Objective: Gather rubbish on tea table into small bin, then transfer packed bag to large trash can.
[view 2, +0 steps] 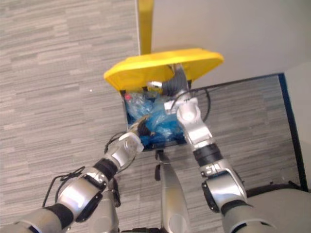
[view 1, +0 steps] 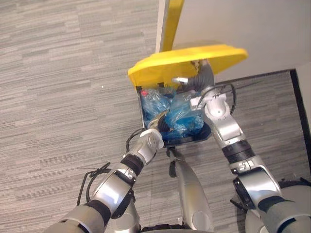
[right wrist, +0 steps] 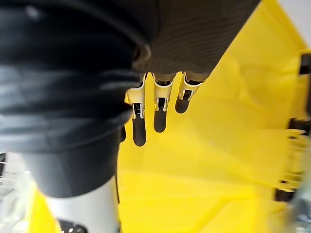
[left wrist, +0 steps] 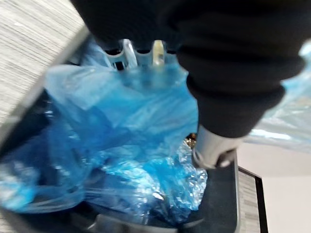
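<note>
1. Apparently this is the drop-off step. The blue bag (view 1: 182,116) is already inside the large trash can (view 1: 201,136), bulging up to about rim level at the near side.
2. The left hand (view 1: 149,140) is at the can's near rim, on the bag. Its fingers are buried in the blue film, so I cannot tell whether they are pinching it or just pressing on it.
3. The right hand (view 1: 187,81) is up under the yellow lid (view 1: 194,56). Its fingers (right wrist: 160,116) are straight and side by side, flat against the lid's underside, propping it open.
4. Risk: the lid is only propped on straight fingers, with no grip on it. If the right hand slides or pulls out before the left arm is clear, the lid probably drops onto that arm or the bag.
5. Risk: the bag rides high at the front. If the film is caught on the left hand when it withdraws, the bag could lift back out or roll over the rim onto the floor (view 1: 63,97). The thin film could also tear.
6. Contents: the blue bag is packed and crinkly, and nothing can be read through the film. Behind it lie paler blue plastic (view 1: 154,99) and a small red thing (view 1: 144,91) — too small to name.
</note>
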Motion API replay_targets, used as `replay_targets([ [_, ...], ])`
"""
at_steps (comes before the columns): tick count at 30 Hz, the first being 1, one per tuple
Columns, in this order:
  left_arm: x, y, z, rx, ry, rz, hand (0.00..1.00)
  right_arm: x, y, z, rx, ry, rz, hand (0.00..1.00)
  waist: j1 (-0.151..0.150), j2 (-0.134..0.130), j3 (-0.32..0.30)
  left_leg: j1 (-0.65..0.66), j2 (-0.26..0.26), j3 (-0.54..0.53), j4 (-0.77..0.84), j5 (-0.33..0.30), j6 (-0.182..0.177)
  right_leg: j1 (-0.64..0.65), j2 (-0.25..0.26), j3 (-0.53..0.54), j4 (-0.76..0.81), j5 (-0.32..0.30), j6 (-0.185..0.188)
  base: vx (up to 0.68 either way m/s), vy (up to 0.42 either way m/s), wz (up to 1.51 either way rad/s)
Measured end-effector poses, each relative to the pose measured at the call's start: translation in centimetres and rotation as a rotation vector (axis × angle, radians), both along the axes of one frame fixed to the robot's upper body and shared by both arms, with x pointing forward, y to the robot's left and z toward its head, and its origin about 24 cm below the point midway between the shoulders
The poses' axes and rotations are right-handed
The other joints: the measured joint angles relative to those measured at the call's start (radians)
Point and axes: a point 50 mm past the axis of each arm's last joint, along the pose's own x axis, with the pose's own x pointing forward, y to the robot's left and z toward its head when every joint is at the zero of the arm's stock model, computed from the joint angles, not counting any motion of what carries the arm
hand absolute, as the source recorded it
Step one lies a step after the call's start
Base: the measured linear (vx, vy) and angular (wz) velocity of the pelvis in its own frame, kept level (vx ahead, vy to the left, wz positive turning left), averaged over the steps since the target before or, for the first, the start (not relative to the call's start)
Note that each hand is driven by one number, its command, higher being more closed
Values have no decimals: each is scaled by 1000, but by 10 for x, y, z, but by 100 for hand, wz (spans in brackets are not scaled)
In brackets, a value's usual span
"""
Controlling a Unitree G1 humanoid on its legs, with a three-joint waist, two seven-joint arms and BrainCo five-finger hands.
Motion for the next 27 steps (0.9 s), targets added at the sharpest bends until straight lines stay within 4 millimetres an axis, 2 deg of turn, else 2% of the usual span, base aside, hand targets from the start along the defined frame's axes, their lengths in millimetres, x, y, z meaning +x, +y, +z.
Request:
replay_targets([
  [2,-9,13,-12,-47,27,50,0,-2,-6,-21,-31,61,-22,0,0,-3,-31,6,-10,-2,-24,8,7,8,-7,-3,-21,9,10,51,24,8],
  [4,-17,25,-21,-70,46,82,0,-5,-13,-40,-38,123,-39,0,3,-2,-32,34,-14,-6,-36,13,13,44,-9,-7,-48,20,10,68,42,5],
  [6,-31,41,-33,-122,67,138,0,-16,-23,-70,-67,208,-66,0,4,-1,-56,51,-21,-13,-39,14,12,72,-17,-11,-63,30,10,66,64,6],
  [7,-35,43,-35,-136,75,147,0,-19,-25,-76,-62,228,-73,0,6,0,-65,51,-23,-13,-41,14,12,72,-18,-11,-64,35,9,80,68,7],
  [9,-55,62,-50,-208,115,215,0,-30,-39,-106,-53,333,-121,0,8,3,-81,92,-31,-17,-52,16,15,123,-29,-19,-81,35,9,95,69,10],
  [10,-59,66,-54,-216,125,228,0,-33,-41,-110,-52,348,-128,0,8,4,-83,101,-31,-19,-51,16,15,133,-30,-21,-83,35,9,75,77,11],
  [12,-85,90,-74,-304,196,329,0,-48,-49,-135,-18,429,-160,0,13,5,-100,143,-41,-22,-49,8,28,187,-40,-24,-98,35,9,30,85,8],
  [13,-88,95,-76,-316,206,352,0,-51,-50,-139,-18,441,-162,0,13,5,-105,144,-44,-23,-48,7,31,190,-44,-25,-99,36,10,-8,88,6],
  [16,-125,130,-109,-392,356,536,0,-74,-48,-174,4,561,-171,0,22,3,-115,186,-73,-24,-23,-7,53,241,-69,-11,-107,47,28,-49,61,-2],
  [17,-131,133,-114,-394,377,557,0,-77,-48,-179,10,581,-174,0,23,3,-116,193,-79,-22,-23,-8,56,246,-72,-8,-106,48,30,-87,40,-17],
  [19,-149,143,-129,-393,454,624,0,-89,-48,-195,-5,648,-176,0,39,-2,-117,213,-107,4,-10,-16,69,248,-88,25,-101,62,51,-107,35,-28],
  [20,-153,147,-132,-388,466,639,0,-92,-49,-199,-10,663,-178,0,40,-2,-117,213,-113,7,-4,-19,71,248,-93,30,-102,65,56,-137,37,-22],
  [21,-161,151,-139,-387,504,675,0,-102,-50,-211,-23,713,-184,0,40,-3,-117,209,-124,14,25,-32,77,253,-104,36,-108,74,70,-147,38,-21],
  [22,-171,154,-145,-382,542,705,0,-117,-50,-228,-30,781,-193,0,35,-11,-118,200,-129,21,77,-55,92,258,-112,44,-105,63,97,-187,43,-20],
  [23,-175,155,-147,-381,554,715,0,-121,-49,-233,-32,801,-194,0,32,-16,-118,200,-130,23,86,-63,100,260,-113,44,-109,48,108,-172,13,-42],
  [24,-185,156,-154,-393,588,759,0,-133,-49,-247,-37,869,-202,0,30,-1,-129,207,-98,48,81,-72,117,249,-105,18,-73,-14,138,-162,-43,-55],
  [25,-196,158,-160,-397,623,796,0,-147,-48,-262,-32,946,-208,0,34,10,-134,203,-73,82,83,-64,109,185,-99,-5,171,-36,37,-132,-70,-59],
  [26,-198,159,-161,-397,632,809,0,-152,-48,-267,-31,972,-212,0,34,1,-140,205,-69,86,83,-62,107,170,-101,-10,273,-49,5,-73,-113,-29],
  [27,-206,160,-166,-385,664,824,0,-175,-51,-284,-9,1059,-247,0,32,-10,-152,207,-63,82,84,-56,97,186,-99,-23,461,-143,-34,-18,-126,-8],
])
